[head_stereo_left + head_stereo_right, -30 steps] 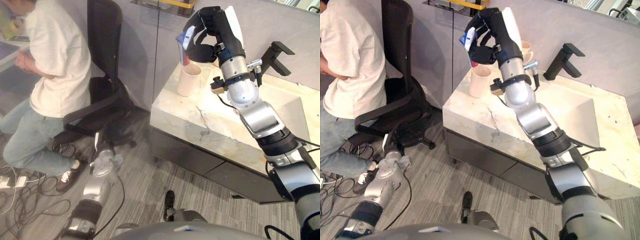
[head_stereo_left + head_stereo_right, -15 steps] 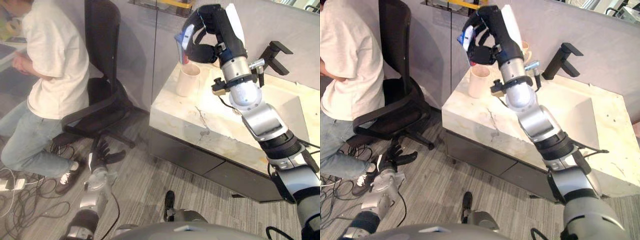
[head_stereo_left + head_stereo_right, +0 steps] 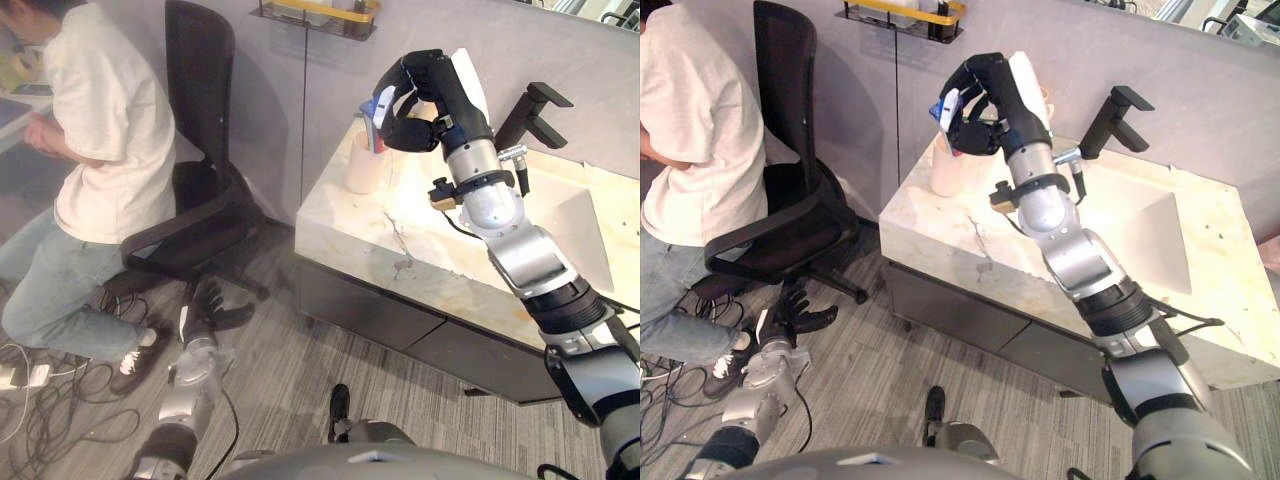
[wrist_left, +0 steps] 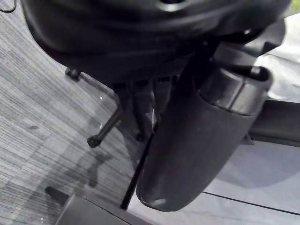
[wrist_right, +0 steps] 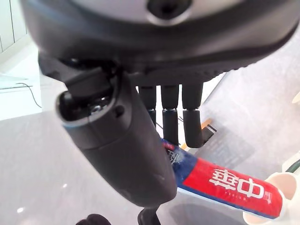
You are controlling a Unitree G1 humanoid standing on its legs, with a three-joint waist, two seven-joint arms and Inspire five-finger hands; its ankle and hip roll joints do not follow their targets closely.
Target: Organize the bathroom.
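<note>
Your right hand (image 3: 420, 95) has dropped a touch from half a second ago, fingers curled around the toothpaste tube (image 5: 225, 183), its red end now dipping into the cream cup (image 3: 364, 168) at the far left corner of the marble counter (image 3: 440, 270). That reads as the drop-in nearly done; you probably only need to release. Your left hand (image 3: 790, 318) hangs low over the floor near the black office chair (image 3: 790, 150), fingers spread, about where it was. The person (image 3: 90, 150) sits at far left.

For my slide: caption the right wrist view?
Right hand lowers a toothpaste tube into a beige cup.
</note>
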